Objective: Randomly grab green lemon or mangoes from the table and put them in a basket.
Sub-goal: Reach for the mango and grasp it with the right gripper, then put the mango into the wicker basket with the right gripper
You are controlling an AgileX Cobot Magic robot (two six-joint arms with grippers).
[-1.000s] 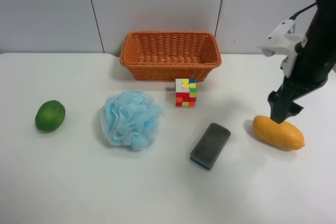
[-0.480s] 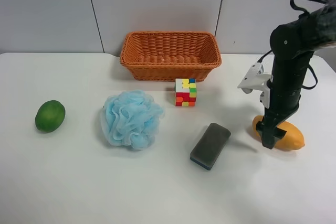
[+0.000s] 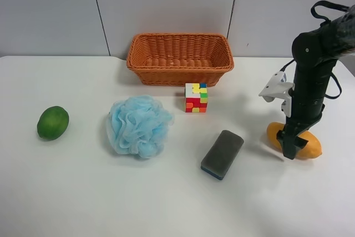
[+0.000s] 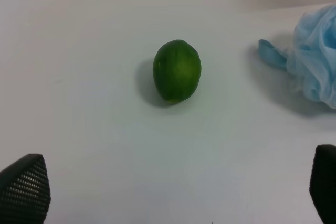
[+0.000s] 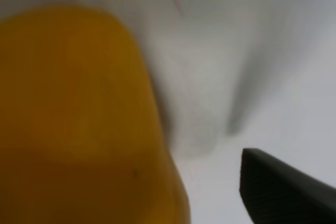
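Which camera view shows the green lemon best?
The left wrist view: the green lemon lies whole, close and uncovered on the white table. The exterior high view shows it too, but small, near its left edge. The right wrist view shows none of it, only the mango.

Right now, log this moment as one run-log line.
right gripper: at smooth orange-yellow mango, closure unclear | left gripper: open, facing small dark-green lemon on white table | orange-brown wicker basket: no fruit visible

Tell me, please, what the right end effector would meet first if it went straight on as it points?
Most likely the mango: the right end effector points down onto it, though depth is unclear.
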